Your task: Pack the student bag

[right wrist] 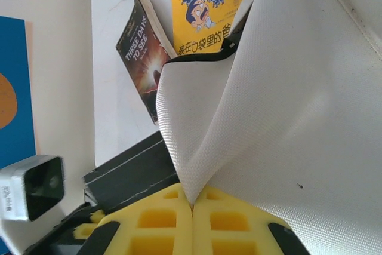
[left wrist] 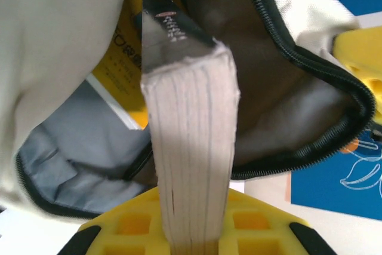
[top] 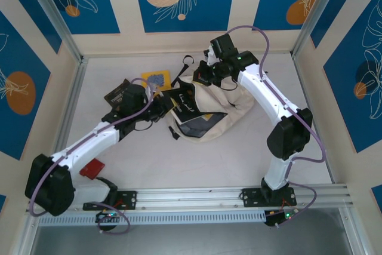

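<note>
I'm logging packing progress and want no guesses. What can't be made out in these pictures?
- Left wrist: the held book's cover, seen edge-on and blurred.
- Left wrist: the yellow cover in the student bag, mostly hidden by fabric and that book.
- Right wrist: the dark book, lower part behind bag fabric.
- Top external: the red item, too small to identify.

Yellow bk (left wrist: 119, 67) mostly behind student bag (left wrist: 54, 40) fabric

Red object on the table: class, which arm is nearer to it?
Left. The left arm runs just beside the red object; the right arm stands far across from it.
</note>
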### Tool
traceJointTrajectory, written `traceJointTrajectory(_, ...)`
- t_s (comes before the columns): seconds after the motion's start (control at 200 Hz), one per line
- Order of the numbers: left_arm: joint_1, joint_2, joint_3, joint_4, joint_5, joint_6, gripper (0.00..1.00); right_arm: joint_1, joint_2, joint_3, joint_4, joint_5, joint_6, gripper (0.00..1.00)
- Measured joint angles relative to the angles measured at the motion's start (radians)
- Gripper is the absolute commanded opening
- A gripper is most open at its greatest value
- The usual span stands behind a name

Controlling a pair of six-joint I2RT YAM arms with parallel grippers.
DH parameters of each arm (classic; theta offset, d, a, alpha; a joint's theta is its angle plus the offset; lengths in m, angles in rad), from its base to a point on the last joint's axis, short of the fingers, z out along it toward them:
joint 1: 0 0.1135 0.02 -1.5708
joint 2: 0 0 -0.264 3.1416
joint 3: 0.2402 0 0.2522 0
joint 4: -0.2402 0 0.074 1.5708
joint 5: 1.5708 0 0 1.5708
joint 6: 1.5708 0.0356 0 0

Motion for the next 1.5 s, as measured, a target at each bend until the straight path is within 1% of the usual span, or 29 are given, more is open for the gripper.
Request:
traceJointTrajectory(0.19,-0.087,0.145,0.053,0.089,-0.103,-0.018,0.0,-0.021,-0.011,-0.018,0.021,-0.028,0.025,0.02)
traceJointTrajectory(0.35,-0.16,0.254,0.11,0.126,-0.227,-0.023,0.0,-0.04,-0.037,-0.044,0.032,-0.042,0.041,0.01)
traceJointTrajectory(0.43,-0.179,0.305,0.131,0.156,-0.269,-0.037,0.0,-0.051,-0.051,-0.058,0.035,-0.051,0.048,0.02)
traceJointTrajectory(0.57,-0.198,0.408,0.18,0.204,-0.321,-0.081,0.01,-0.079,-0.071,-0.098,0.063,-0.104,0.064,0.02)
traceJointTrajectory(0.69,-0.215,0.444,0.203,0.219,-0.357,-0.1,0.05,-0.096,-0.076,-0.117,0.08,-0.142,0.074,0.02)
traceJointTrajectory(0.765,-0.231,0.472,0.236,0.223,-0.402,-0.112,0.1,-0.107,-0.084,-0.134,0.093,-0.164,0.081,0.02)
traceJointTrajectory(0.855,-0.242,0.523,0.277,0.249,-0.427,-0.138,0.18,-0.112,-0.095,-0.147,0.095,-0.178,0.086,0.01)
traceJointTrajectory(0.955,-0.243,0.571,0.295,0.267,-0.44,-0.166,0.34,-0.118,-0.109,-0.159,0.102,-0.18,0.094,0.01)
traceJointTrajectory(1.065,-0.243,0.583,0.294,0.252,-0.454,-0.182,0.57,-0.124,-0.121,-0.174,0.107,-0.183,0.103,0.01)
traceJointTrajectory(1.14,-0.243,0.578,0.29,0.249,-0.461,-0.188,0.66,-0.13,-0.127,-0.187,0.109,-0.183,0.108,0.01)
traceJointTrajectory(1.265,-0.243,0.536,0.277,0.184,-0.465,-0.184,0.73,-0.142,-0.131,-0.204,0.114,-0.181,0.108,0.01)
traceJointTrajectory(1.5,-0.243,0.369,0.259,0.014,-0.448,-0.178,0.78,-0.146,-0.135,-0.232,0.124,-0.158,0.108,0.01)
